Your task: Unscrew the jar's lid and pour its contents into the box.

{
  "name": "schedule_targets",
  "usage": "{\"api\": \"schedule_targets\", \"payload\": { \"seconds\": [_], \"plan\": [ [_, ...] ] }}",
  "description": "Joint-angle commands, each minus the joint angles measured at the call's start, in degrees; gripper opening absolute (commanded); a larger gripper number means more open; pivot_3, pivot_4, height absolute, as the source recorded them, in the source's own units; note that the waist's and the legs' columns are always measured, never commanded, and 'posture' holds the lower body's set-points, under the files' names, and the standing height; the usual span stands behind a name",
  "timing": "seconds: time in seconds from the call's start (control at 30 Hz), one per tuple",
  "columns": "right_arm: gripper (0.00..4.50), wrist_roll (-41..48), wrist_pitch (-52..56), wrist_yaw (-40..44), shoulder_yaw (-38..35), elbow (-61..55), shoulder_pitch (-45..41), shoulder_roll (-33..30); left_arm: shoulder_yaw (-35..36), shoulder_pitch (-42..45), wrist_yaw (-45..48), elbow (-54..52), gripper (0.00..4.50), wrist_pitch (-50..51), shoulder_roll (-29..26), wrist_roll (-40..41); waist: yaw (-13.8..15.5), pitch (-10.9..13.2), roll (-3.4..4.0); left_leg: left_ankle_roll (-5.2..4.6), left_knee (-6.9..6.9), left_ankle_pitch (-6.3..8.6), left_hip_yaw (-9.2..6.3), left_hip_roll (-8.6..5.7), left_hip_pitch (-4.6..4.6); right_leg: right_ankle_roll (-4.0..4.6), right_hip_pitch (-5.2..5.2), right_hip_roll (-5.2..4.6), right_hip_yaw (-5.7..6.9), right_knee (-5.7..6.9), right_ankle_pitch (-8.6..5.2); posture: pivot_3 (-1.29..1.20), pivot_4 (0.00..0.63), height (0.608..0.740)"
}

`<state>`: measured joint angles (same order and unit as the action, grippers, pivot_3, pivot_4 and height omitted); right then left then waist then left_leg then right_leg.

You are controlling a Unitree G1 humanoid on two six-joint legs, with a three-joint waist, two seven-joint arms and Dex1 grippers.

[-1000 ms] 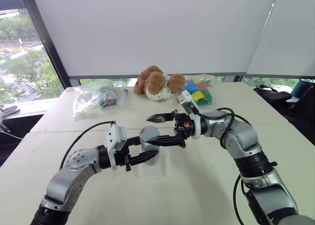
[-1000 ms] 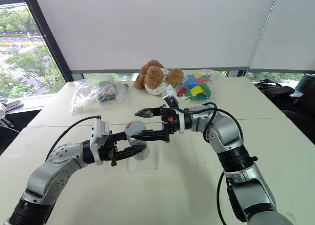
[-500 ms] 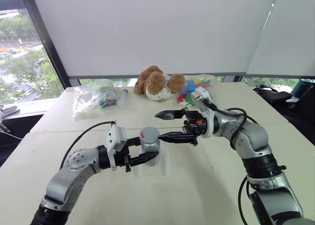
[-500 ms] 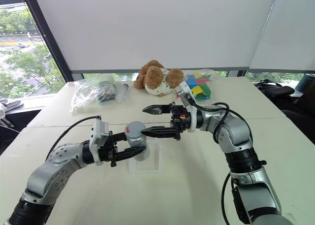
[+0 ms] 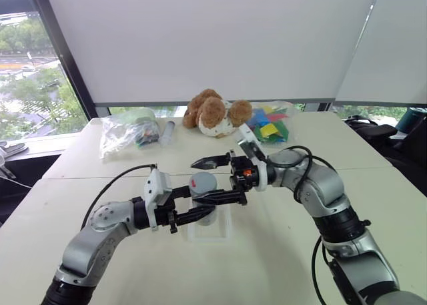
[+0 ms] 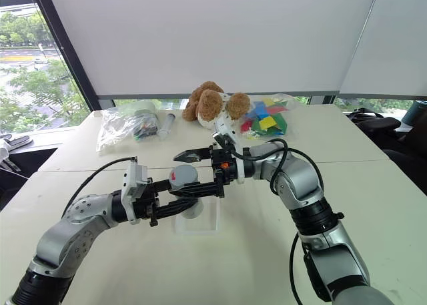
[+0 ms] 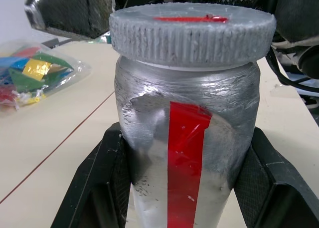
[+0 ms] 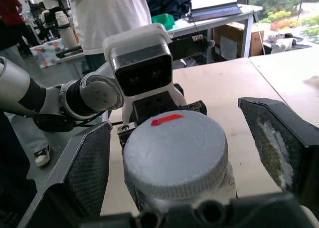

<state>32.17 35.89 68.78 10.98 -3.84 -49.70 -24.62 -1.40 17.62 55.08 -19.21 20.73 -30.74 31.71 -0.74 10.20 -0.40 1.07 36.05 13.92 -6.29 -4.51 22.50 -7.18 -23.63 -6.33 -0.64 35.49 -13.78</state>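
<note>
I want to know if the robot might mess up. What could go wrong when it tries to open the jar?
The right gripper is open, its fingers on either side of the lid. If it closes off-centre, it might slip instead of turning the lid.

The left gripper holds the jar by its smooth sides, so the jar could spin along with the lid.

The jar hangs above the box. If it tips early, the contents could miss it and land on the table.

No readable text anywhere

The jar (image 7: 187,148) carries only a plain red strip (no lettering), and the lid (image 8: 175,155) bears a small blank red mark.
</note>
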Motion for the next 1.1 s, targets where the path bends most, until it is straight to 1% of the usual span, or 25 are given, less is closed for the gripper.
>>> {"api": "schedule_targets", "payload": {
  "seconds": [0.03, 0.07, 0.1, 0.2, 0.27, 0.3, 0.33, 0.4, 0.5, 0.57, 0.6, 0.63, 0.67, 0.77, 0.83, 0.87, 0.97, 1.1],
  "plan": [
    [4.44, 0.7, -1.1, 0.6, -0.7, -0.8, -1.4, 0.7, 0.5, -0.3, 0.0, -2.7, 2.08, -1.0, -0.3, 0.4, 0.0, 0.0, 0.0, 0.0, 0.0, 0.0, 0.0, 0.0, 0.0, 0.0, 0.0, 0.0, 0.0, 0.0, 0.0, 0.0, 0.15, 0.74],
    [3.94, 0.8, -0.9, 0.6, -0.7, -0.9, -1.4, 0.8, 0.5, -0.3, -0.1, -2.7, 2.08, -1.0, -0.3, 0.4, 0.0, 0.0, 0.0, 0.0, 0.0, 0.0, 0.0, 0.0, 0.0, 0.0, 0.0, 0.0, 0.0, 0.0, 0.0, 0.0, 0.15, 0.74],
    [3.6, 0.8, -0.9, 0.7, -0.7, -0.9, -1.4, 0.8, 0.5, -0.3, -0.1, -2.7, 2.08, -1.0, -0.3, 0.4, 0.0, 0.0, 0.0, 0.0, -0.01, 0.0, 0.0, 0.0, 0.0, 0.0, 0.0, 0.0, 0.0, 0.0, 0.0, 0.0, 0.15, 0.74],
    [2.29, 0.8, -0.8, 1.0, -0.8, -0.7, -1.3, 0.7, 0.6, -0.3, -0.2, -2.8, 2.08, -1.0, -0.3, 0.4, 0.0, 0.0, 0.0, 0.0, -0.01, 0.0, 0.0, 0.0, 0.0, 0.0, -0.01, 0.0, 0.0, 0.01, 0.0, 0.0, 0.15, 0.74],
    [2.3, 0.7, -1.1, 1.2, -0.9, -0.4, -1.2, 0.8, 0.6, -0.3, -0.2, -2.8, 2.08, -0.9, -0.3, 0.5, 0.0, 0.0, 0.0, 0.0, -0.01, 0.0, 0.0, 0.0, 0.0, 0.0, -0.01, 0.0, 0.0, 0.01, 0.0, 0.0, 0.15, 0.74],
    [2.3, 2.6, 0.1, 1.1, -2.1, -0.3, -1.3, 1.4, 0.7, -0.3, -0.1, -2.9, 2.08, -0.9, -0.4, 0.6, 0.0, 0.0, 0.0, 0.0, -0.01, 0.0, 0.0, 0.0, 0.0, 0.0, -0.01, 0.0, 0.0, 0.01, 0.0, 0.0, 0.15, 0.74],
    [2.3, 5.9, 2.1, 0.8, -4.3, -0.4, -1.3, 2.2, 0.9, -0.2, 0.0, -2.9, 2.08, -0.8, -0.5, 0.8, 0.0, 0.0, 0.0, 0.0, -0.01, 0.0, 0.0, 0.0, 0.0, 0.0, -0.01, 0.0, 0.0, 0.01, 0.0, 0.0, 0.15, 0.74],
    [2.3, 16.2, 9.7, -1.4, -10.8, -0.7, -1.3, 3.4, 1.6, -0.4, 0.4, -2.9, 2.08, -0.8, -1.0, 1.2, 0.0, 0.0, 0.0, 0.0, -0.02, 0.0, -0.01, 0.0, 0.0, 0.0, -0.01, 0.0, 0.0, 0.01, 0.0, 0.0, 0.15, 0.74],
    [2.3, 25.6, 17.9, -5.2, -17.1, -0.5, -0.4, 2.5, 2.6, -0.4, 0.8, -2.5, 2.08, -0.9, -1.7, 2.0, 0.2, 0.0, 0.03, 0.0, -0.02, 0.0, -0.03, 0.0, 0.0, 0.01, 0.01, -0.01, -0.03, 0.0, 0.0, 0.0, 0.15, 0.74],
    [2.3, 28.3, 19.8, -8.4, -20.7, -0.5, 0.9, 1.6, 3.2, -0.2, 0.9, -2.2, 2.08, -1.0, -2.0, 2.5, 0.2, 0.0, 0.03, 0.0, -0.01, 0.0, -0.05, -0.01, 0.0, 0.04, 0.03, -0.01, -0.02, -0.01, 0.01, 0.0, 0.15, 0.74],
    [2.3, 27.0, 18.8, -8.8, -21.6, -0.7, 2.3, 0.1, 3.6, -0.2, 1.0, -2.1, 2.08, -1.1, -2.2, 2.7, 0.2, 0.0, 0.03, 0.0, -0.01, 0.0, -0.05, -0.01, 0.0, 0.05, 0.03, -0.02, -0.02, -0.02, 0.01, 0.0, 0.15, 0.74],
    [2.3, 24.8, 17.0, -8.7, -21.9, -0.9, 4.0, -1.6, 3.9, -0.2, 1.1, -1.9, 2.08, -1.1, -2.3, 2.9, 0.3, 0.0, 0.03, 0.0, -0.01, 0.0, -0.05, -0.01, 0.0, 0.06, 0.05, -0.02, -0.01, -0.03, 0.0, 0.0, 0.15, 0.74],
    [2.3, 19.9, 11.6, -8.4, -22.0, -0.5, 6.6, -3.3, 4.2, -0.3, 1.4, -1.8, 2.08, -1.3, -2.4, 2.9, 0.3, 0.0, 0.03, 0.0, 0.0, 0.0, -0.05, -0.01, 0.0, 0.06, 0.07, -0.02, 0.0, -0.06, 0.0, 0.0, 0.15, 0.74],
    [2.3, 4.8, -8.8, -6.7, -21.8, 5.7, 15.0, -8.4, 5.1, -0.8, 1.6, -1.2, 2.08, -1.7, -2.4, 2.8, 0.4, 0.0, 0.01, -0.01, 0.0, 0.01, 0.02, -0.03, 0.0, 0.04, 0.14, -0.03, 0.04, -0.17, 0.0, 0.0, 0.15, 0.74],
    [2.3, -2.3, -22.2, -3.5, -21.8, 12.5, 20.0, -11.4, 5.4, -0.8, 1.6, -0.8, 2.08, -1.9, -2.3, 2.7, 0.2, 0.0, 0.02, -0.02, 0.01, 0.01, 0.11, -0.09, 0.0, 0.01, 0.13, -0.08, 0.03, -0.17, 0.01, 0.0, 0.15, 0.74],
    [2.3, -4.0, -27.1, -3.6, -23.2, 16.4, 21.7, -11.8, 5.6, -0.7, 1.6, -0.5, 2.08, -2.0, -2.3, 2.7, 0.1, 0.0, 0.02, -0.02, 0.02, 0.01, 0.13, -0.09, 0.0, 0.01, 0.13, -0.09, 0.02, -0.16, 0.01, 0.0, 0.15, 0.74],
    [2.3, -6.7, -37.4, -4.4, -26.5, 27.7, 24.7, -12.6, 6.0, -0.5, 1.6, 0.3, 2.08, -2.2, -2.2, 2.6, -0.3, 0.0, 0.06, -0.02, 0.02, 0.0, 0.2, -0.05, -0.06, -0.01, 0.13, -0.08, -0.02, -0.1, 0.02, 0.0, 0.15, 0.74],
    [2.3, -9.6, -47.4, -5.4, -28.4, 40.2, 26.6, -13.0, 6.3, 0.2, 1.5, 1.1, 2.08, -2.1, -2.4, 2.5, -0.3, 0.0, 0.08, -0.02, 0.02, 0.0, 0.24, 0.04, -0.15, 0.0, 0.16, 0.02, -0.08, -0.02, 0.02, 0.0, 0.15, 0.74]
  ]
}}
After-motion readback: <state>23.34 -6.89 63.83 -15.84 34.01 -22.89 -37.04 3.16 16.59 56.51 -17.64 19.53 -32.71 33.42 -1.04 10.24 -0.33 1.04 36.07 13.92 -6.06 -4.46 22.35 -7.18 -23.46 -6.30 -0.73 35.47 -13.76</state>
